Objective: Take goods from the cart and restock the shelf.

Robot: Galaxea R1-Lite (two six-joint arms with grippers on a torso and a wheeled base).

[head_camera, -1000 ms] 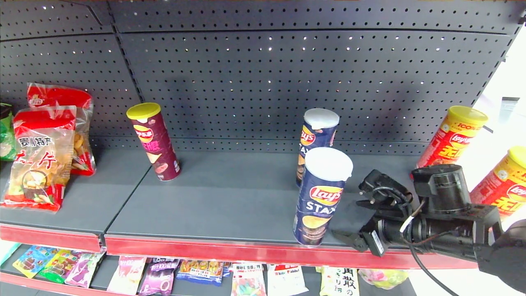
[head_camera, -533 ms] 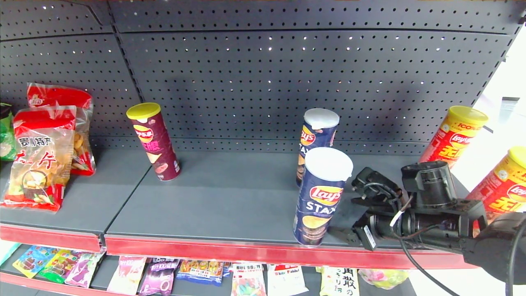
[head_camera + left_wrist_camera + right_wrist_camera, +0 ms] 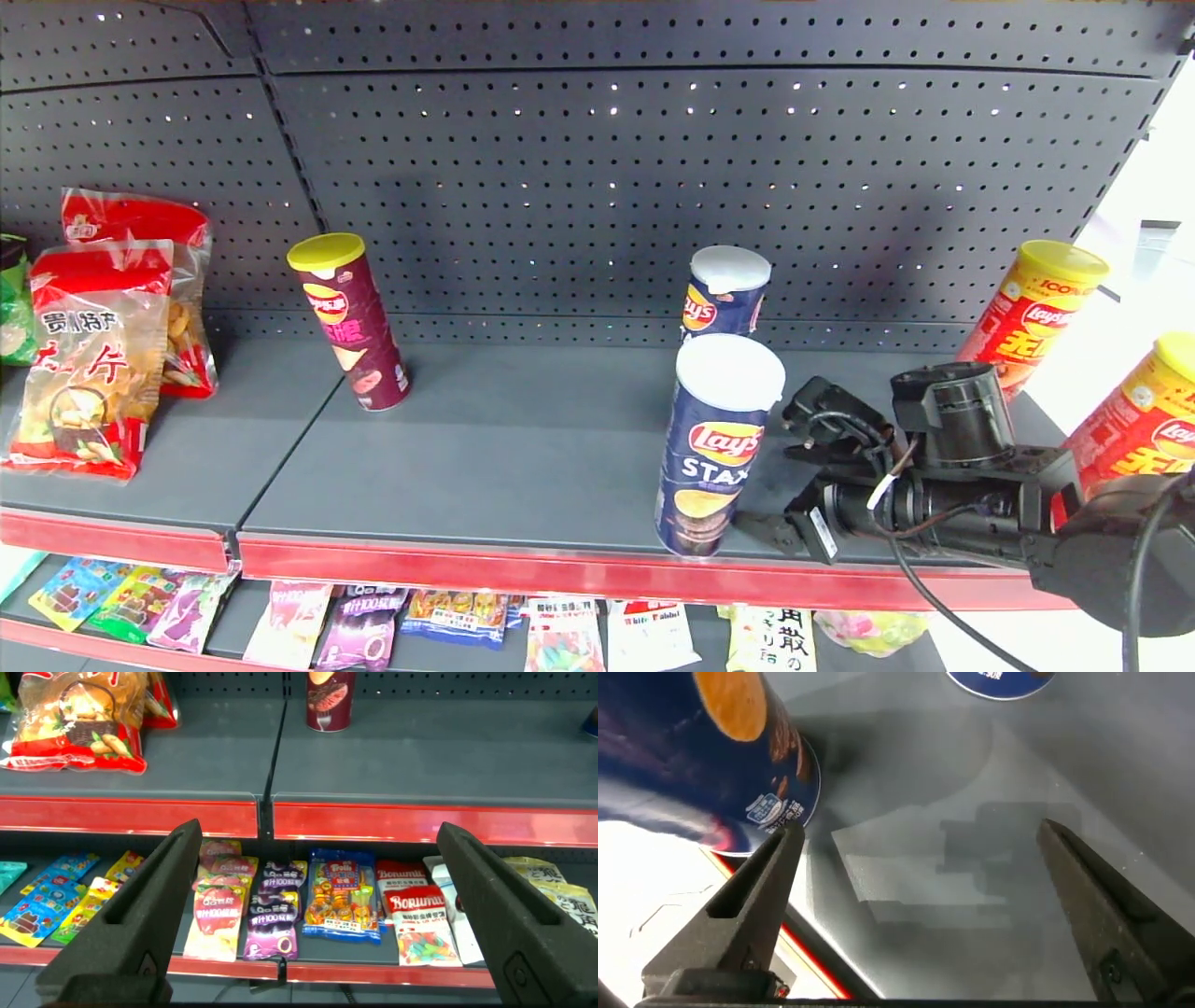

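at shelf (image 3: 523,467) front edge, right hand (image 3: 770,485) lies level, spread apart, just beside blue can (image 3: 714,443).

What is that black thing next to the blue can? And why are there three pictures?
That is a robot's arm; it stocks a shop shelf. The big picture comes from a camera on its head, the other two from cameras on its wrists, so the dark prongs are its fingers. The left gripper is open, facing candy packets on the lower level. The right gripper is open beside the front blue can. Neither holds anything. On the shelf also stand a second blue can, a maroon can, two red cans and snack bags.
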